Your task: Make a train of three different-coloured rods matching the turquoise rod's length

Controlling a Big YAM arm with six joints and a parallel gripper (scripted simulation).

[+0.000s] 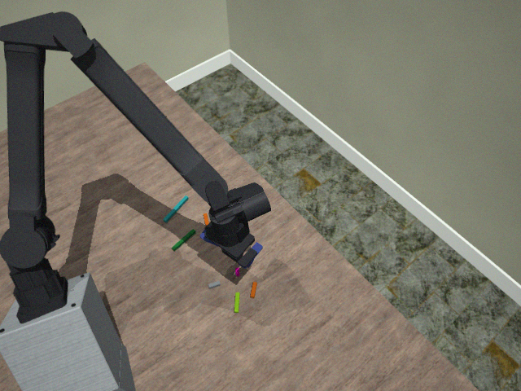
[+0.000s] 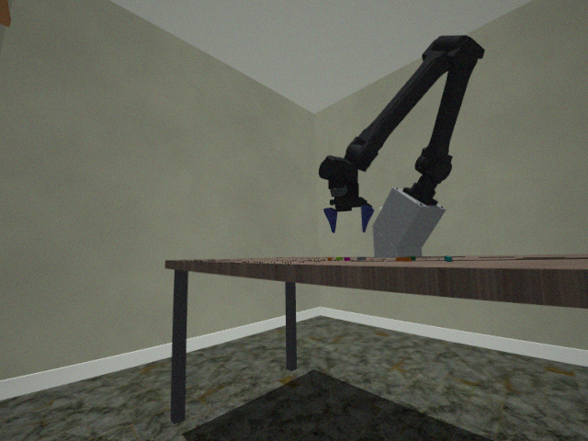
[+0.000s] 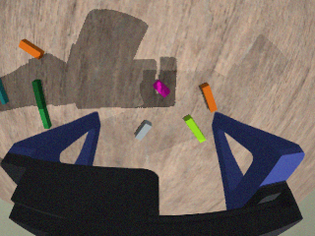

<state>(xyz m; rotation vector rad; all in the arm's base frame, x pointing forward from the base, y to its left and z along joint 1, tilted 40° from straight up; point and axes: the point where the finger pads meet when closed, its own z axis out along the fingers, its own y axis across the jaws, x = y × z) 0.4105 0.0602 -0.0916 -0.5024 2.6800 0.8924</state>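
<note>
train's at zero so far lol, gripper [image 1: 229, 248] [image 2: 348, 232] [image 3: 156, 118] wide open holding nothing. Left to join: magenta rod [image 1: 238, 271] [image 2: 346, 259] [image 3: 161, 88], plus grey rod [image 1: 214, 284] [image 2: 361, 258] [image 3: 143, 130] at its 8 o'clock, lime rod [image 1: 237, 301] [image 2: 339, 258] [image 3: 194, 129] at 6 (top view)

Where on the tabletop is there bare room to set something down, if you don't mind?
Bare wood lies between the lime rod and the table's near edge in the top view. It is crowded where the lime, grey and magenta rods cluster.
</note>
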